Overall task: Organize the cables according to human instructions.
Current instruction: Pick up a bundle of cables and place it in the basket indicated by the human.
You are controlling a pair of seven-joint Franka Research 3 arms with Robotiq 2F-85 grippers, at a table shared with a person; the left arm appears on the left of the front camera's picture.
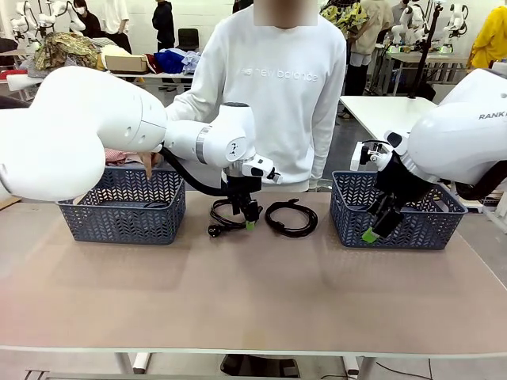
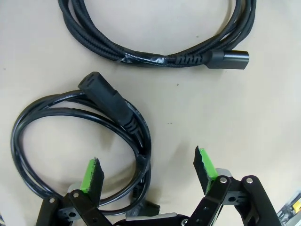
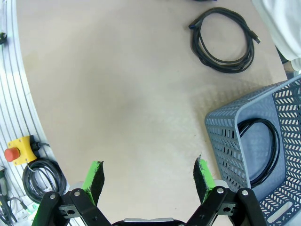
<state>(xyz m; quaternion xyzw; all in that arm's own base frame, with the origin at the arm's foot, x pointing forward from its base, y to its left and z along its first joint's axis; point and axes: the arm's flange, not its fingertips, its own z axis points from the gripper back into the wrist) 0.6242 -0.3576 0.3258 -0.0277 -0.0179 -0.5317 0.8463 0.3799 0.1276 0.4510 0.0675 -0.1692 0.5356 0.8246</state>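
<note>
Beige tabletop (image 1: 253, 293), contents left to right. Left basket (image 1: 87, 226): grey-blue lattice plastic at the far left, partly behind the left arm's white shell; its contents cannot be made out. First cable (image 1: 226, 215) (image 2: 70, 132): black coil lying flat on the tabletop just right of that basket, one chunky plug resting across its turns. Left gripper (image 1: 249, 215) (image 2: 148, 172): poised directly over this coil, jaws spread wide, one green pad above the coil's inside and the other outside it, so the coil's strands run between them; contact cannot be told. Second cable (image 1: 291, 218) (image 2: 141, 59) (image 3: 221, 40): black coil flat on the tabletop just beside the first, apart from it, with a taped section near its plug. Person (image 1: 277, 87): white sweatshirt, standing at the far edge behind both coils. Right gripper (image 1: 372, 229) (image 3: 148, 174): held above bare tabletop at the near left corner of the right basket, jaws wide and holding nothing. Right basket (image 1: 412, 233) (image 3: 225, 141): matching lattice, far right. Third cable (image 3: 273, 150): black coil lying inside the right basket.
</note>
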